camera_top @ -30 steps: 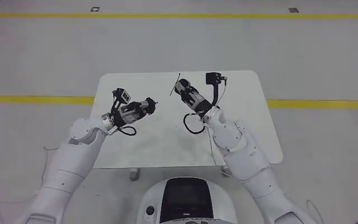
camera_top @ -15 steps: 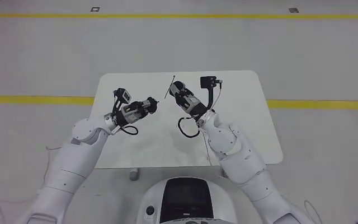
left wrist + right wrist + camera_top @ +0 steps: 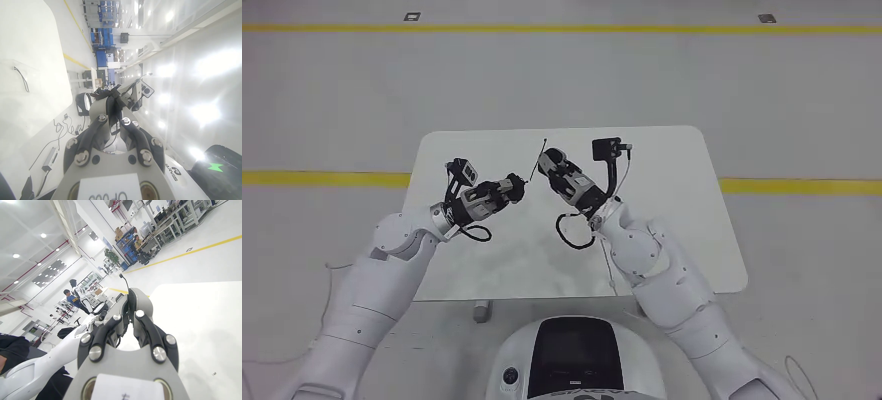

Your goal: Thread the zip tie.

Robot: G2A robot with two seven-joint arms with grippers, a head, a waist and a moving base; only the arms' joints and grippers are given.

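Note:
My right gripper (image 3: 130, 294) is shut on a thin black zip tie (image 3: 125, 283), whose small head sticks out past the fingertips. From above, the zip tie (image 3: 541, 155) runs as a straight dark line through the right gripper (image 3: 549, 160), over the table's middle back. The strap's lower end points toward my left gripper (image 3: 516, 185), a short gap away. The left gripper (image 3: 113, 94) has its fingers pressed together. A short dark tip shows at them; I cannot tell what it is.
The white table (image 3: 672, 220) lies under both arms, with bare surface to the right and front. A thin black bent strap (image 3: 21, 79) rests on the table (image 3: 37, 47) off to the side of the left gripper. Cables trail on the floor beyond the table edge.
The right gripper has carried the zip tie leftward, closing much of the gap to the left gripper. The left gripper has shifted only slightly.

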